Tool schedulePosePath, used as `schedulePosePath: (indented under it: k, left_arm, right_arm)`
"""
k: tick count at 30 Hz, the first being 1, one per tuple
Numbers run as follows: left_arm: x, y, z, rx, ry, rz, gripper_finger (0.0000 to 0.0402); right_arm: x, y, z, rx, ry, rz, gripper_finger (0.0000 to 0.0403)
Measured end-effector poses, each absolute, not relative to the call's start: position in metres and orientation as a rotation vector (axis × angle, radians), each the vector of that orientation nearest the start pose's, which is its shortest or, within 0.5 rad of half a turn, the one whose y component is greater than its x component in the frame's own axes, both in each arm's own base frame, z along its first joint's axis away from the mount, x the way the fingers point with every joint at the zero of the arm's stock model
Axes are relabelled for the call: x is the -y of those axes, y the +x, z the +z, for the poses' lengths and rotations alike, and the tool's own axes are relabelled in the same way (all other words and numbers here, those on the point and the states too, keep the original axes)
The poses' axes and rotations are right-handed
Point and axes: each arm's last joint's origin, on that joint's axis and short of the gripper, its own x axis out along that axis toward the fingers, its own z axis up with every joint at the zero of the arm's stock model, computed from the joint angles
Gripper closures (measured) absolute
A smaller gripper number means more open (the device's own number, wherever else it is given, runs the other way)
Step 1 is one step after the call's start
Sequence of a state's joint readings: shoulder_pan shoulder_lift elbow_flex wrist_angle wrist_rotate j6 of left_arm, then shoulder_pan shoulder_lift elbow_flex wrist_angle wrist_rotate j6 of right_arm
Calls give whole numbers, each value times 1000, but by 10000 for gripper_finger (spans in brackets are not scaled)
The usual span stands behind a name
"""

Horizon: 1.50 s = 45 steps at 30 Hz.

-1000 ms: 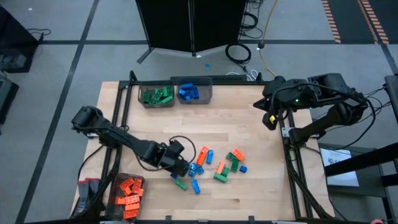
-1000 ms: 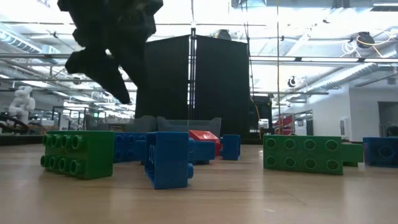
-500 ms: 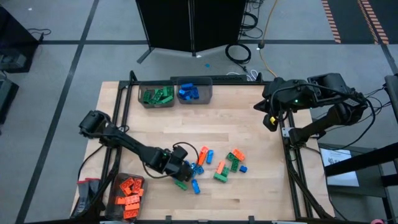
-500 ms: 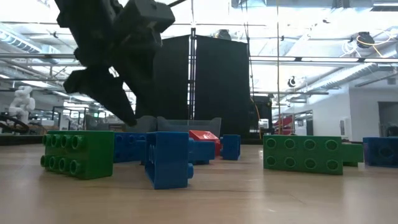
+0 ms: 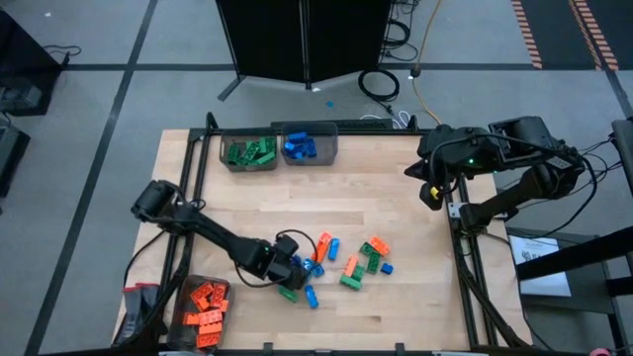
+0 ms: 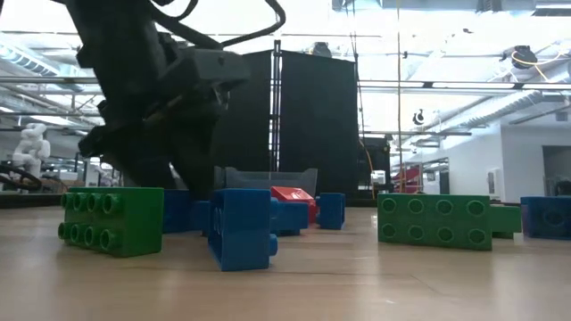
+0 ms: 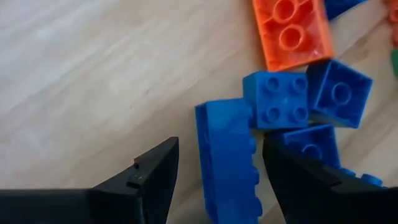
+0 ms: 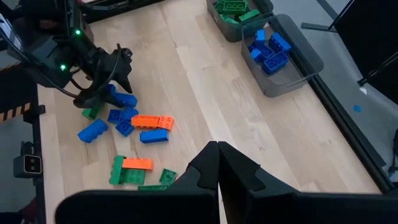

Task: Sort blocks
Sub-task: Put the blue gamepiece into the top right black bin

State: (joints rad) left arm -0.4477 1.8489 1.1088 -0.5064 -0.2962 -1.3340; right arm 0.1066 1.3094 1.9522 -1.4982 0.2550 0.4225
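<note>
Three bins [image 5: 249, 153] already hold sorted blocks; a dozen-odd blocks [image 5: 348, 262] remain mid-worktop. Left gripper [image 7: 214, 168], fingers apart, straddles a blue block [image 7: 227, 162]. Right gripper [image 8: 217, 163], pressed together, waits far right.

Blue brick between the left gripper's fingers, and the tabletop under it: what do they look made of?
The blue brick looks like moulded plastic: smooth, uniform colour, round studs along one side. The tabletop looks like pale wood, judging by its streaky grain. The left gripper straddles the brick, open.
</note>
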Motion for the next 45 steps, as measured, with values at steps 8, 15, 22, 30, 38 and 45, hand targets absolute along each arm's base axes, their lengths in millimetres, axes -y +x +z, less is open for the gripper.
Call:
schedulePosePath:
  k: [8, 15, 22, 30, 38, 45]
  left_arm:
    - [142, 313, 142, -1038, -738, 640, 204]
    - [141, 313, 142, -1047, -730, 639, 324]
    - [122, 314, 156, -1047, -648, 665, 334]
    - [57, 323, 196, -882, -564, 764, 334]
    - [-49, 331, 238, -608, -520, 861, 334]
    - [-119, 333, 251, -353, -574, 955, 334]
  right_arm:
    - [-11, 175, 481, -797, 229, -308, 403]
    - [-11, 175, 481, -796, 229, -307, 403]
    - [-11, 175, 482, -791, 228, -310, 403]
    - [-11, 175, 482, -791, 227, -311, 403]
    - [-11, 175, 482, -790, 228, -311, 403]
    - [-11, 175, 482, -791, 227, -310, 403]
